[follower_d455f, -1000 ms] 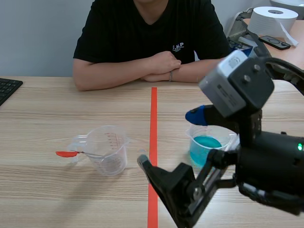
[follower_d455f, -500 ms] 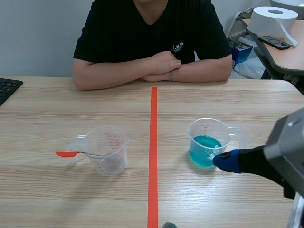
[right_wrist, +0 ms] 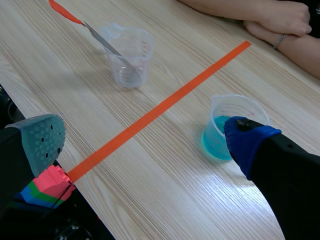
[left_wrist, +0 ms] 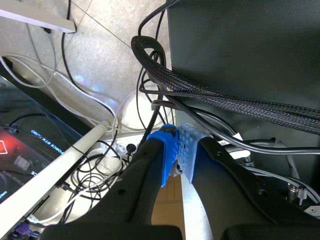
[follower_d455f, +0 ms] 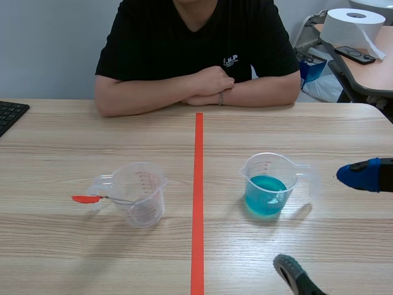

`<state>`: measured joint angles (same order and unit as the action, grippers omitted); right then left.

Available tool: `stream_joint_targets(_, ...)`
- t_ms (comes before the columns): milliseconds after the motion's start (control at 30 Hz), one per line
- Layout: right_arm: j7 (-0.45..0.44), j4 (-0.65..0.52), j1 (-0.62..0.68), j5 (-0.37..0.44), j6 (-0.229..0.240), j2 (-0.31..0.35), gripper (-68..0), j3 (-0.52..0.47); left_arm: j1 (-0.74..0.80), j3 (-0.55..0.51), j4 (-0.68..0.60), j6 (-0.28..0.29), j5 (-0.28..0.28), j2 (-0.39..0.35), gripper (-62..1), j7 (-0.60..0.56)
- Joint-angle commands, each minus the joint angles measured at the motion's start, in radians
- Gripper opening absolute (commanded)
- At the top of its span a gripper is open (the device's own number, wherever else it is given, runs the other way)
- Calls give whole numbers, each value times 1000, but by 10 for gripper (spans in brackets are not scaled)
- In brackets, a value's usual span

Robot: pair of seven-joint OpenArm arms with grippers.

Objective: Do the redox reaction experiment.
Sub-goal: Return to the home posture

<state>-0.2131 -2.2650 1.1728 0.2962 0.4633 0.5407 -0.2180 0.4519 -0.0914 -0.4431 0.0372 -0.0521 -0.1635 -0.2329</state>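
Note:
A clear measuring cup (follower_d455f: 140, 193) stands left of the orange tape line, with a red-handled spoon (follower_d455f: 86, 198) leaning in it. Right of the line a second cup (follower_d455f: 268, 184) holds blue liquid. My right gripper (follower_d455f: 310, 218) is open near the table's front right; its blue fingertip shows right of the blue cup and its other fingertip at the front edge. In the right wrist view the gripper (right_wrist: 145, 140) is wide open above the table, the blue cup (right_wrist: 220, 125) partly hidden by one finger (right_wrist: 245, 140), the spoon cup (right_wrist: 131, 62) farther ahead. My left gripper (left_wrist: 177, 152) is shut, off the table over cables.
A person (follower_d455f: 196, 55) sits across the table with arms folded on its far edge. A keyboard (follower_d455f: 9, 114) lies at the far left. A paper roll (follower_d455f: 353, 24) stands on a side table at the back right. Cables and floor (left_wrist: 100, 75) fill the left wrist view.
My right arm, which filled the scene's right side, has pulled back down and to the right; only its two fingertips show now. The cups and the spoon have not moved.

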Motion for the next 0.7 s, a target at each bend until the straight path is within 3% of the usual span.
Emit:
stream_joint_targets(0, -18, -15, -9, -5, -4, 2, 4, -5, 10, 1, -11, 2, 3, 0, -582, -6)
stream_joint_targets(433, -2, -15, -10, -85, -3, 2, 4, -6, 10, 1, -11, 2, 3, -1, -582, -6)
stream_joint_targets(667, 8, -15, -12, -87, -4, 2, 4, -6, 10, 1, -11, 2, 3, -1, -582, -6)
